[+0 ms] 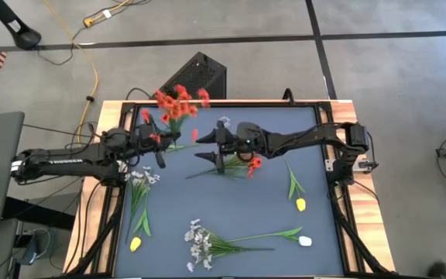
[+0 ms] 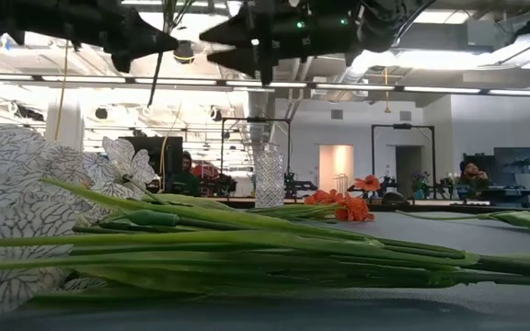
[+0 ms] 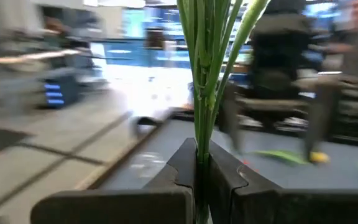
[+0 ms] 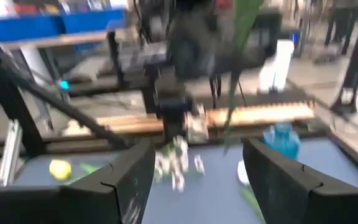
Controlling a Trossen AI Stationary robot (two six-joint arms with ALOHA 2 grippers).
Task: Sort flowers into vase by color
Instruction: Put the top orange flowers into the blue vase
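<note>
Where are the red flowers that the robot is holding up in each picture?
High view: red flowers at the table's far edge, by the left gripper.
Low view: only the hanging stem.
Left wrist view: stems in the gripper; blossoms hidden.
Right wrist view: cannot tell.
Shared landmark: left gripper.

Red flowers (image 1: 178, 103) bunched at mat's far edge; yellow tulips (image 1: 135, 244), white sprays (image 1: 200, 242) lying scattered, flat.
</note>
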